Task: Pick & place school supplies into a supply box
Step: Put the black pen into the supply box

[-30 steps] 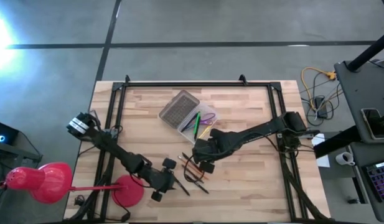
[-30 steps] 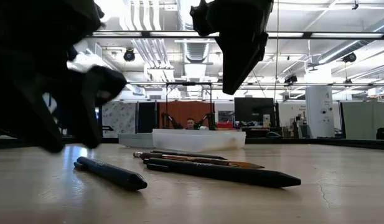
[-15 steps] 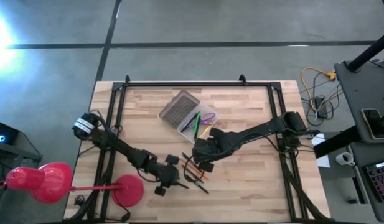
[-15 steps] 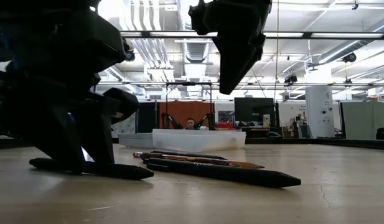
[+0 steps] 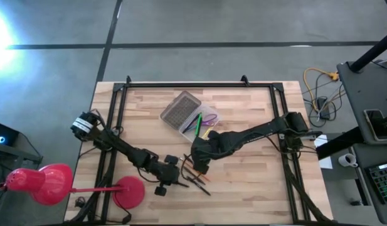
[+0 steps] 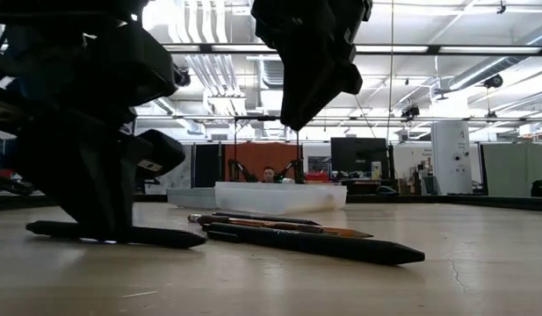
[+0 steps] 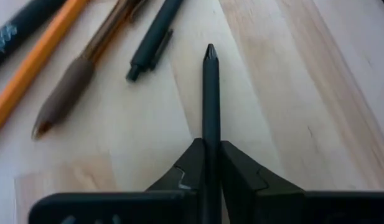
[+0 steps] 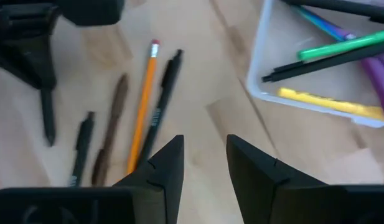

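Observation:
My left gripper (image 5: pixel 173 177) stands near the table's front edge, shut on a dark pen (image 7: pixel 210 93) that lies on the wood. Beside it lie more school supplies: an orange pencil (image 8: pixel 142 106), a brown pen (image 8: pixel 112 127) and two black pens (image 8: pixel 163 99). My right gripper (image 8: pixel 205 155) hangs open above the table between these and the supply box (image 5: pixel 196 122). The box holds green, purple, yellow and black supplies (image 8: pixel 332 53). Its dimpled lid (image 5: pixel 179 108) lies open at its far left side. My left gripper pinches the dark pen's barrel (image 7: pixel 210 134) between its two fingers, on the barrel's two sides. The fingers (image 6: pixel 102 215) come from above, pointing down, and stand across the pen. The pen lies flat on the table, its tip (image 7: pixel 210 51) sticking out ahead of the fingers.
A red lamp (image 5: pixel 39 183) and its red round base (image 5: pixel 129 192) stand at the table's front left, close to my left arm. A dark frame (image 5: pixel 187 85) runs along the table's far edge and sides. Bare wood (image 5: pixel 249 182) lies at the front right.
My left gripper has gone toward the loose pens, come down to the table and shut on the dark pen. The pen has turned a little on the wood and still lies flat. My right gripper has shifted slightly toward the table's left.

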Motion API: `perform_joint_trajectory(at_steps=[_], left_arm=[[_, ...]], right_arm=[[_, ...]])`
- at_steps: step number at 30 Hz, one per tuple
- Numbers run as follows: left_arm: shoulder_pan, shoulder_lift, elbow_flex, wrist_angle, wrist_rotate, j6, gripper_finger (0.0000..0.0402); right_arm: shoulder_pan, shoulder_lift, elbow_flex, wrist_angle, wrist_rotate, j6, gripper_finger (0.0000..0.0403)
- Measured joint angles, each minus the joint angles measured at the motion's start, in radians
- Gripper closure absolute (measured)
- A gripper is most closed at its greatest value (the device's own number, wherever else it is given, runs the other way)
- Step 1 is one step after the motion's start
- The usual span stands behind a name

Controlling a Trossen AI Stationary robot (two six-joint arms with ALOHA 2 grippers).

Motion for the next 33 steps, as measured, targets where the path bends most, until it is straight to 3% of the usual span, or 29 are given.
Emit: perform_joint_trajectory(at_steps=[6,10,20,24,33], left_arm=[[0.012,-0.109,-0.008,-0.100,-0.111,-0.033,0.0389],[0.077,-0.184,-0.016,-0.210,-0.219,-0.064,0.0389],[0.398,-0.317,0.018,-0.151,-0.206,-0.150,0.0385],[0.508,-0.296,0.114,-0.149,-0.194,-0.153,0.0387],[0.698,-0.078,0.341,-0.158,-0.108,-0.303,0.0386]], right_arm=[[-0.005,-0.013,-0.001,-0.068,0.013,0.004,0.0307],[0.002,-0.058,-0.001,-0.185,0.106,0.034,0.0322],[0.011,-0.146,-0.109,-0.278,0.135,0.218,0.0342],[0.026,-0.190,-0.205,-0.273,0.131,0.323,0.0342],[0.072,-0.325,-0.347,-0.246,0.161,0.549,0.0342]])
